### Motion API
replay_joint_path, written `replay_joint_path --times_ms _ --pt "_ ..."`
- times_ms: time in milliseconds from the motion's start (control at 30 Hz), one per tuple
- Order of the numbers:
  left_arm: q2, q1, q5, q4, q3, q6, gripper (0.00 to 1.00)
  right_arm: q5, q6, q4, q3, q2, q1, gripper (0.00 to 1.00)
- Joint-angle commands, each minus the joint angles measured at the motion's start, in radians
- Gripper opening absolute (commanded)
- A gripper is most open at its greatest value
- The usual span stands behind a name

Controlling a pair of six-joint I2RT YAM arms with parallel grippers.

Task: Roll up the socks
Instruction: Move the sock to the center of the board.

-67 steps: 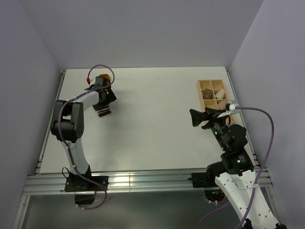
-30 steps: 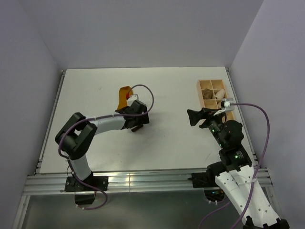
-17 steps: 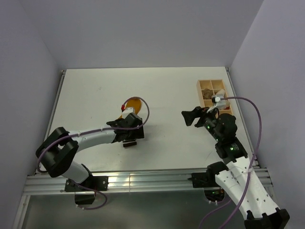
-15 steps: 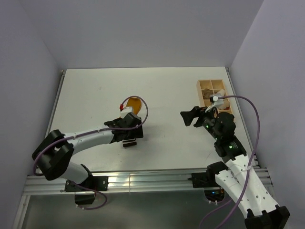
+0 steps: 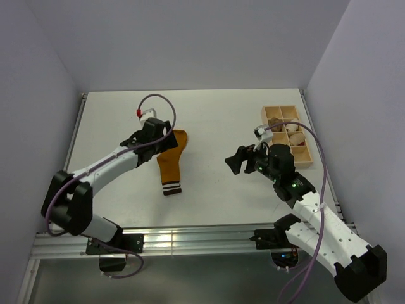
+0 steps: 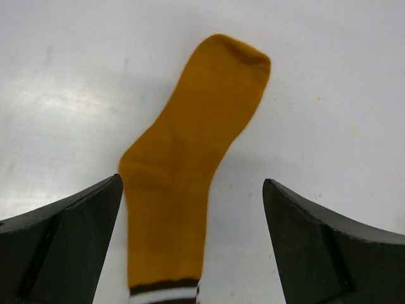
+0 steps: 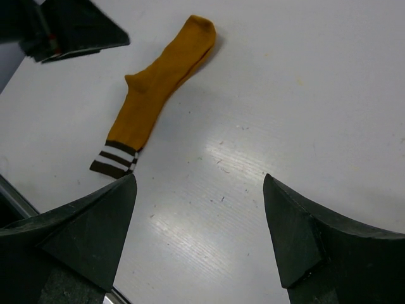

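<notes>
The mustard-orange sock (image 5: pixel 169 163) lies flat on the white table, toe toward the back and striped cuff toward the front. It also shows in the left wrist view (image 6: pixel 183 171) and the right wrist view (image 7: pixel 155 88). My left gripper (image 5: pixel 158 142) is open and empty, just left of and above the sock's toe end, with its jaws (image 6: pixel 191 202) wide either side of the sock. My right gripper (image 5: pixel 237 162) is open and empty over bare table to the sock's right (image 7: pixel 199 190). No tan-brown sock lies on the table.
A wooden compartment tray (image 5: pixel 265 119) stands at the back right and holds small cream bundles and a brownish one, partly behind the right arm's cable. Walls close the table at the back and both sides. The left gripper's fingers (image 7: pixel 69 28) show at the top left of the right wrist view.
The left gripper carried the sock from the back left to the middle, laid it flat, let go and drew back up-left. The right gripper moved left toward the table's middle.
</notes>
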Motion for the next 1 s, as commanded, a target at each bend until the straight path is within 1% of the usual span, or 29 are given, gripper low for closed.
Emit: replay_joint_path --times_ms 0,33,233,300,400,600,767,967 --pt "0.119 0.000 0.104 0.121 0.137 0.091 0.98 0.026 -0.022 0.024 0.050 0.012 0.031 0.88" --pt "0.187 0.000 0.120 0.126 0.162 0.096 0.98 0.032 -0.025 0.021 0.050 0.015 0.036 0.88" --pt "0.406 0.011 0.129 0.100 0.339 0.102 0.98 0.034 -0.022 0.013 0.044 0.003 0.042 0.88" --pt "0.451 0.016 0.126 0.085 0.395 0.101 0.98 0.030 -0.024 0.010 0.046 0.003 0.044 0.88" --pt "0.521 0.017 0.143 0.077 0.438 0.098 0.98 0.034 -0.021 0.008 0.043 -0.003 0.044 0.87" --pt "0.566 0.016 0.222 0.121 0.406 0.018 0.97 0.040 -0.019 0.010 0.037 -0.008 0.042 0.87" --pt "0.592 -0.001 0.244 0.154 0.388 -0.039 0.96 0.047 -0.019 0.008 0.030 -0.008 0.044 0.87" --pt "0.683 -0.015 0.271 0.175 0.457 -0.102 0.96 0.044 -0.021 0.010 0.027 -0.004 0.044 0.87"
